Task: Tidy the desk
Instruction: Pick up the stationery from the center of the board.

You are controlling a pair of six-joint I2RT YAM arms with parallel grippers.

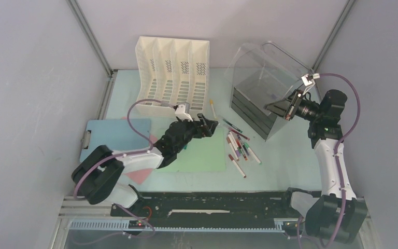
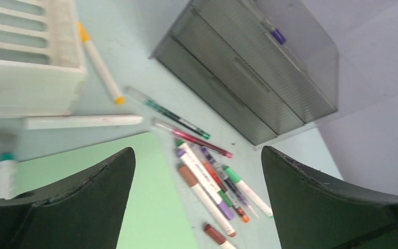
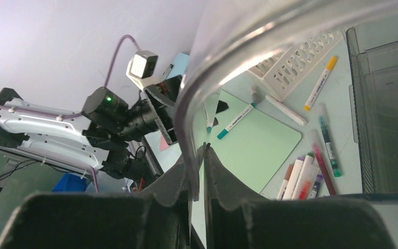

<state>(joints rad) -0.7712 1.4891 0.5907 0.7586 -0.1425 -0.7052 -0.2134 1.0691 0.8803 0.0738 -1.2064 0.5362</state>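
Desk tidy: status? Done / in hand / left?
Early. Done: nothing visibly put away. In hand: right gripper pinches the edge of the clear cover, which is tilted above the drawers; left gripper is open and empty over the pens. Left: pens lie loose on the desk; blue clipboard, green clipboard and pink paper lie unsorted.

Overhead view: a pale mint-green surface (image 1: 285, 155) carries a white file rack (image 1: 172, 72) at upper centre, its walls patterned with rows of slots. At upper right are a smoky grey drawer unit (image 1: 254, 111) and a clear cover (image 1: 269, 62). A blue clipboard (image 1: 116, 132), a brighter green mat (image 1: 202, 155) and a pink sheet (image 1: 141, 177) lie at lower left. The scattered markers (image 1: 241, 148) are white with brown, purple, green and orange caps. The left gripper (image 1: 210, 126) and right gripper (image 1: 282, 110) are black, the cables (image 1: 360, 111) purple.
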